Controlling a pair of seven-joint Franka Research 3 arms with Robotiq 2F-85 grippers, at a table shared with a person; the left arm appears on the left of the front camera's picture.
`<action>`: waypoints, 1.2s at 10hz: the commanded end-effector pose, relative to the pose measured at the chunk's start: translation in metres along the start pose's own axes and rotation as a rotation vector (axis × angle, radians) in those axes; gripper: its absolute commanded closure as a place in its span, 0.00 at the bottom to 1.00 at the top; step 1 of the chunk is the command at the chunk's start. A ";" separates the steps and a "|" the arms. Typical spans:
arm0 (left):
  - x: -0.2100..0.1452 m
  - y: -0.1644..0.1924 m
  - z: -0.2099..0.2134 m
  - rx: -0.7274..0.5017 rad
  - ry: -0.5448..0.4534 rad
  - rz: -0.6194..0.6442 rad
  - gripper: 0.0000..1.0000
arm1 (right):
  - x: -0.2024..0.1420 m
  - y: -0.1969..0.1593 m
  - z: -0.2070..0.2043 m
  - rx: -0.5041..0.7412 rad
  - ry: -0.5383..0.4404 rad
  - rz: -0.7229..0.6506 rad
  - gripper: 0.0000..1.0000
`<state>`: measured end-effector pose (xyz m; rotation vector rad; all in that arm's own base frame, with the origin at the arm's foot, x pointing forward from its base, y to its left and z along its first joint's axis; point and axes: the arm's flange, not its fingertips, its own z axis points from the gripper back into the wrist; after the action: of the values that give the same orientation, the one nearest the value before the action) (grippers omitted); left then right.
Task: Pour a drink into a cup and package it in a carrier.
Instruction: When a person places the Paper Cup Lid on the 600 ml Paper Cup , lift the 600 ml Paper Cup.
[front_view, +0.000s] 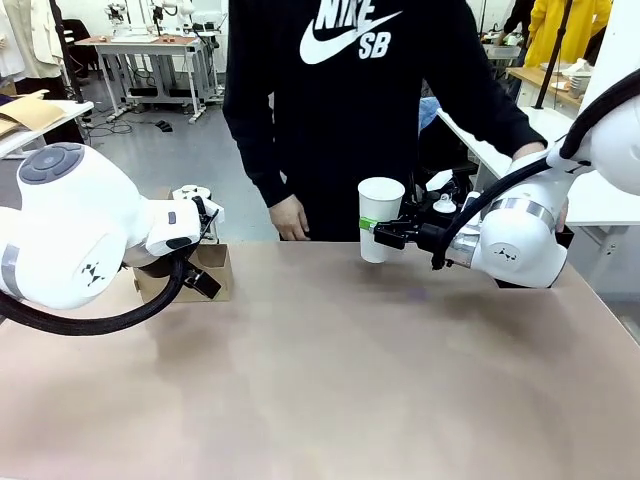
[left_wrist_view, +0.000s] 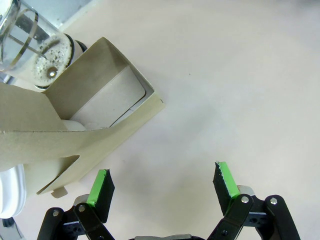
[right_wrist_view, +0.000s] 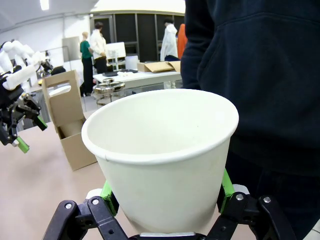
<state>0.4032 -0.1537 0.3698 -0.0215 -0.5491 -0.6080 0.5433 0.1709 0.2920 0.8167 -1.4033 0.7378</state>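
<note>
Right gripper (front_view: 378, 233) is clamped on the empty cup (front_view: 381, 200) at the table's far side, by the person. Left gripper (left_wrist_view: 162, 182) is wide open, holding nothing, beside the carrier (left_wrist_view: 95, 107). Risk: the grip squashes the thin paper wall, or the cup tips when poured into.

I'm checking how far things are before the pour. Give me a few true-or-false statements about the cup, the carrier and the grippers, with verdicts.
1. The right gripper holds the cup upright. True.
2. The cup has a lid on. False: its top is open, with no lid.
3. The left gripper is clamped on the carrier. False: its jaws stand open beside the carrier and grip nothing.
4. A glass pitcher stands just behind the carrier. True.
</note>
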 end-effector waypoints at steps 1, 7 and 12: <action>0.000 0.001 0.001 -0.001 -0.002 0.004 0.00 | 0.005 0.002 -0.001 -0.001 -0.009 0.001 0.13; 0.000 0.001 0.001 -0.001 -0.002 0.004 0.00 | 0.005 0.002 -0.001 -0.001 -0.009 0.001 0.13; 0.000 0.001 0.001 -0.001 -0.002 0.004 0.00 | 0.005 0.002 -0.001 -0.001 -0.009 0.001 0.13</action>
<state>0.4032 -0.1537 0.3698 -0.0215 -0.5491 -0.6079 0.5434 0.1705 0.2920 0.8159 -1.4035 0.7375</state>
